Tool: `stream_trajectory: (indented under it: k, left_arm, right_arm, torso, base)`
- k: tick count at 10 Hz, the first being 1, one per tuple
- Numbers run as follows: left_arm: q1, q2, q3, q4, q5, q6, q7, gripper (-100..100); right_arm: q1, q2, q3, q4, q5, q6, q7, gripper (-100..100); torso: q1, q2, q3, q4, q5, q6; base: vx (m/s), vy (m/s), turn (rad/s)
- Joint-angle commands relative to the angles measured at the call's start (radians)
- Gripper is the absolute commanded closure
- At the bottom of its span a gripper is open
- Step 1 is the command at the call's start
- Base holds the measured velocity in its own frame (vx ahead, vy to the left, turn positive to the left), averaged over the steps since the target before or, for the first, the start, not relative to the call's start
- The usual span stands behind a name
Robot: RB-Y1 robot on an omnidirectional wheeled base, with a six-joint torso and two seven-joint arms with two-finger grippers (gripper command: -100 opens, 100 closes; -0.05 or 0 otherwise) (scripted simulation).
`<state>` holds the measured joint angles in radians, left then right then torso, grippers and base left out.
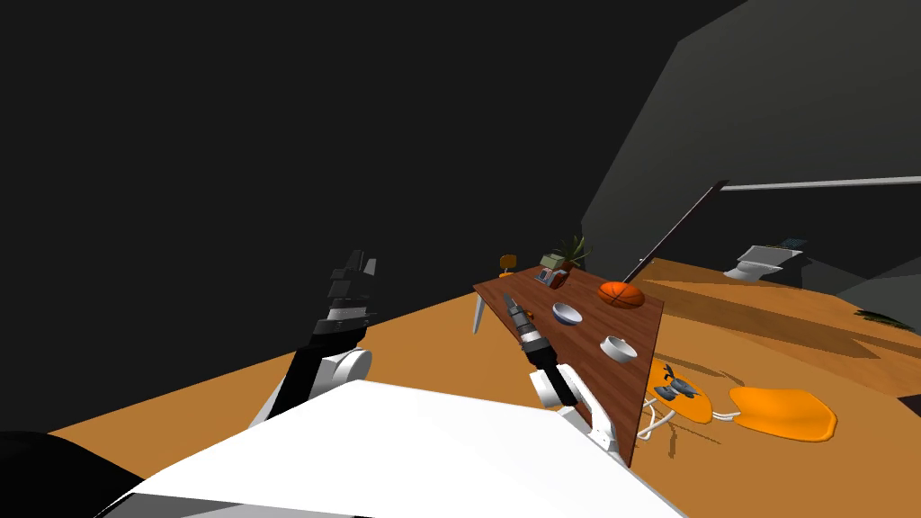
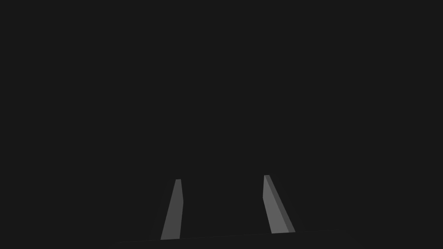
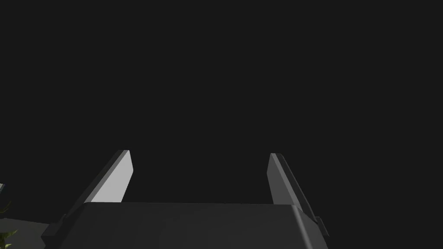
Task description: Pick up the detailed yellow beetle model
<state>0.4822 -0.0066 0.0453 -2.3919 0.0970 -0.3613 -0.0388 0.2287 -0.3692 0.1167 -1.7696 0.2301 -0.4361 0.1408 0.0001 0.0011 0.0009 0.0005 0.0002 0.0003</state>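
Head view places the beetle model [image 1: 675, 388] on the table [image 1: 594, 360], just beside the right gripper. It sits on the wooden table top and reads as small and yellow-orange. The right gripper [image 1: 506, 299] reaches out above the table, towards its far end and close to the beetle. The left gripper [image 1: 358, 263] is raised clear of the table on the other side.

This looks like the approach step, with no grasp begun. To do it well, I would draw the right arm back off the table without brushing the bowl [image 1: 567, 313] near it. Next I would turn towards the table top and get the wrist camera onto the beetle before descending. The grip should close across the body, not the legs.

Finger spacing is what the wrist views add. The right gripper [image 3: 199, 152] has its jaws wide with nothing between them. The left gripper [image 2: 222, 178] is also parted and empty, against a flat dark surface. A leaf of the plant [image 3: 6, 216] edges into the right wrist view, matching the plant [image 1: 571, 250] at the table's far end.
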Motion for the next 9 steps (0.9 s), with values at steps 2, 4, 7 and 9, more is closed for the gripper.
stream_trajectory:
  k: [2,4,7,9]
  left_arm:
    - [0.000,0.000,0.000,0.000,0.000,0.000,0.000,0]
    - [0.000,0.000,0.000,0.000,0.000,0.000,0.000,0]
    - [0.000,0.000,0.000,0.000,0.000,0.000,0.000,0]
    - [0.000,0.000,0.000,0.000,0.000,0.000,0.000,0]
  right_arm:
    - [-0.030,-0.028,0.013,0.078,0.027,-0.007,0.008,-100]
    - [-0.056,-0.058,0.027,0.135,0.053,-0.006,0.014,-100]
    - [-0.105,-0.113,0.058,0.237,0.104,-0.004,0.026,-100]
    - [-0.128,-0.139,0.076,0.309,0.130,-0.003,0.033,-100]
  torso:
    - [0.001,0.000,0.000,0.000,0.000,0.000]
    - [0.001,0.000,0.000,0.000,0.000,0.000]
    - [0.001,0.000,0.000,0.000,0.000,0.000]
    - [0.000,-0.001,0.000,0.000,0.000,0.000]
  base:
    - [-0.022,0.020,0.042]
    - [-0.028,0.030,0.037]
    - [-0.018,0.021,0.047]
    - [-0.006,0.015,0.049]
